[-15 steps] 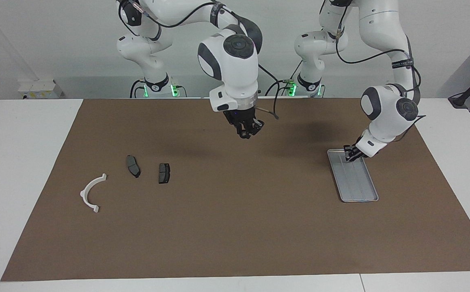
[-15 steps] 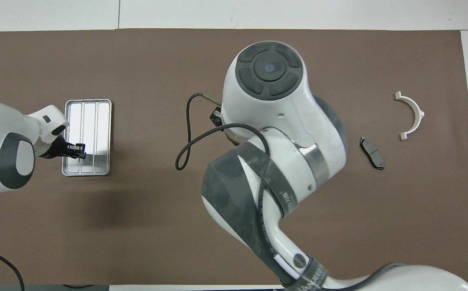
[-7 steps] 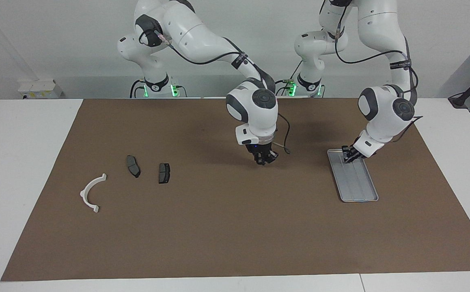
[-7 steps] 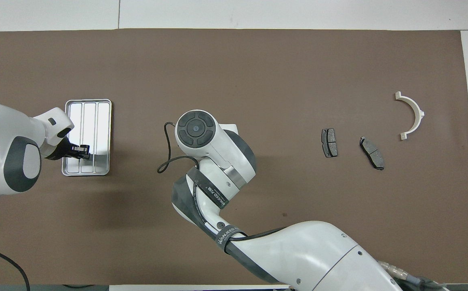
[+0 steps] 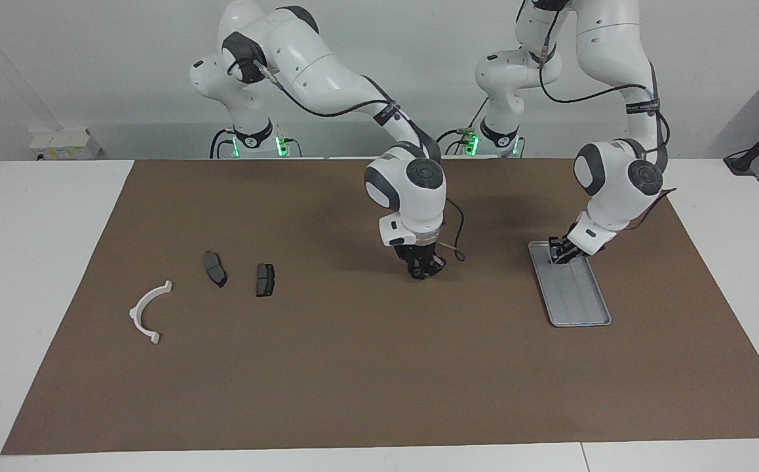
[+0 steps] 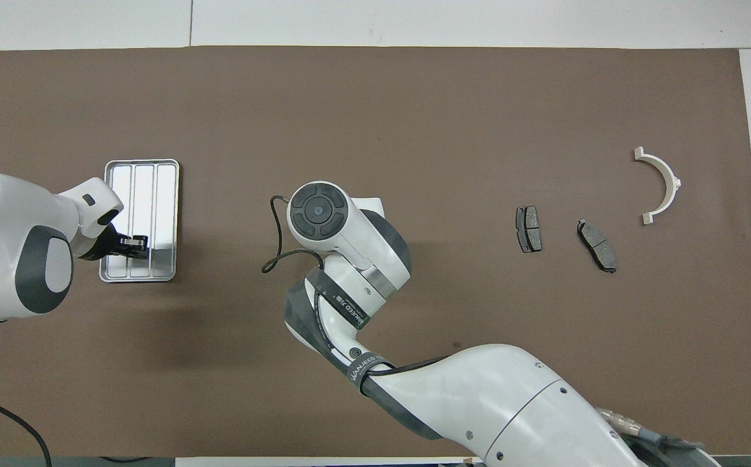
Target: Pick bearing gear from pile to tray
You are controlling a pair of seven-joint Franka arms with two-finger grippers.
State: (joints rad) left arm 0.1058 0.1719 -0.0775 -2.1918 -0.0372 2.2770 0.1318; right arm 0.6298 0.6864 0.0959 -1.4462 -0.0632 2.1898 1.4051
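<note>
At the right arm's end of the tabletop (image 5: 25, 275), on the brown mat (image 5: 353, 380), the pile is found. A white half-ring bracket (image 5: 149, 313) is laid farthest from the robots. Two dark grey pads (image 5: 215, 269) (image 5: 265, 280) are set beside each other, nearer to the robots and apart from the bracket.

Over the middle of the mat the right gripper (image 5: 425, 270) is held low, pointed downward; in the overhead view it is hidden under its own wrist. Whether it is clenched or released cannot be told.

Toward the left arm's end, the tray (image 5: 579, 301) is laid on the mat. The left gripper (image 5: 560, 252) is lowered over the tray's end nearer to the robots. Whether it is open or closed, and whether a bearing gear is held, cannot be told.
</note>
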